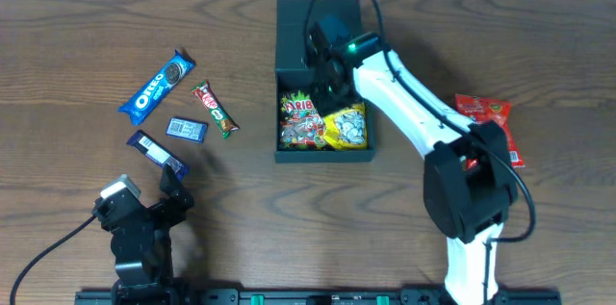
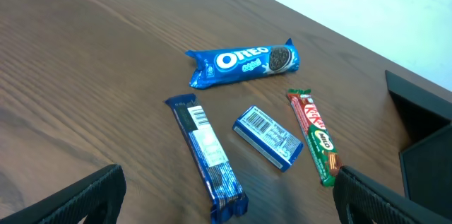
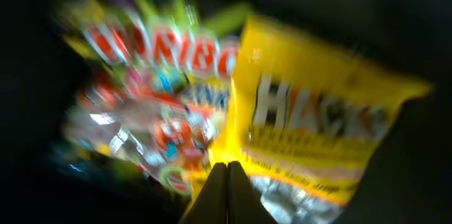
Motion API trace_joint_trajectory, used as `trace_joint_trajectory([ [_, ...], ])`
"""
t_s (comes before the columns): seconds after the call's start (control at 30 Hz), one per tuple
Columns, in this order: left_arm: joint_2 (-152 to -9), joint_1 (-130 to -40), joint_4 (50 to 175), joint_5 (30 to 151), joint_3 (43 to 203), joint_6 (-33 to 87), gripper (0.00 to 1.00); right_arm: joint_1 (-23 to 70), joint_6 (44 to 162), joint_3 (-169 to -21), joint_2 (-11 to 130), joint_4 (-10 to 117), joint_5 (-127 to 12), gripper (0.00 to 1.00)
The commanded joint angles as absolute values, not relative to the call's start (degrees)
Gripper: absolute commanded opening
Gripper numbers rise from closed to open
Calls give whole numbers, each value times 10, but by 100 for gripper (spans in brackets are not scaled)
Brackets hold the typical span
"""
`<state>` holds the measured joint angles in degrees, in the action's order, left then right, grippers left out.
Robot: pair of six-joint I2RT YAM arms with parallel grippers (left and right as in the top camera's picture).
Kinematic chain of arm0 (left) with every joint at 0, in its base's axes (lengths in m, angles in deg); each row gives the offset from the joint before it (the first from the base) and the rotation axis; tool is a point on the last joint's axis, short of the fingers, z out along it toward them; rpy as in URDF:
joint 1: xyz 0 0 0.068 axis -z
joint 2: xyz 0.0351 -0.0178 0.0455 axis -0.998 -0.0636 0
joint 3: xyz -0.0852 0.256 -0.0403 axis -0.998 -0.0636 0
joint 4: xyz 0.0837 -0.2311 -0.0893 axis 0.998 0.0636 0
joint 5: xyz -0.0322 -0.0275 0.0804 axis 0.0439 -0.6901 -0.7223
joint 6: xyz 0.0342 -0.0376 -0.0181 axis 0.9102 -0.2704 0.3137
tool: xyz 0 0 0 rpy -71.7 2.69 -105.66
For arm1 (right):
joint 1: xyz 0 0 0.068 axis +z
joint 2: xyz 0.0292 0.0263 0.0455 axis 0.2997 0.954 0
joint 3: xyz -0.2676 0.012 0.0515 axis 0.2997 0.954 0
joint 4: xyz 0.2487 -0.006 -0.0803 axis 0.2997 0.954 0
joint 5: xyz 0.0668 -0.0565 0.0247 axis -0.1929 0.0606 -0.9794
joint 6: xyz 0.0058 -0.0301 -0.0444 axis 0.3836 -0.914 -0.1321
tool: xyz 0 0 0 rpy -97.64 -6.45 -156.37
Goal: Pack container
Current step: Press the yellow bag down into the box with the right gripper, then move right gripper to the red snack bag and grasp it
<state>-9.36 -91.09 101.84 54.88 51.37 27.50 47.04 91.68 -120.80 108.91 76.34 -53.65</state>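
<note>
The dark teal container [image 1: 286,156] stands at the table's middle with its lid [image 1: 294,26] open at the back. Inside lie a Haribo bag [image 1: 302,120] and a yellow Hacks bag [image 1: 348,127]; both show blurred in the right wrist view, Haribo [image 3: 162,54] and Hacks [image 3: 318,118]. My right gripper [image 3: 227,174] is shut and empty, fingers pressed together just above the bags inside the box [image 1: 325,79]. My left gripper [image 2: 226,206] is open and empty at the front left [image 1: 173,185], near a dark blue bar [image 2: 208,157].
On the left lie an Oreo pack [image 1: 157,85], a KitKat bar [image 1: 215,110], a small blue packet [image 1: 187,129] and the dark blue bar [image 1: 157,150]. A red snack packet [image 1: 486,117] lies right of the right arm.
</note>
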Motion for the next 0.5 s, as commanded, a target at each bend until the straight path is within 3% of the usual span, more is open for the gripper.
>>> trace_joint_trajectory([
  [0.0,-91,-912,1021,540,502,285,95,465,907,-1216,1075,745,-523,1],
  [0.47,-91,-912,1021,540,502,285,95,452,905,-1214,1160,714,-520,1],
])
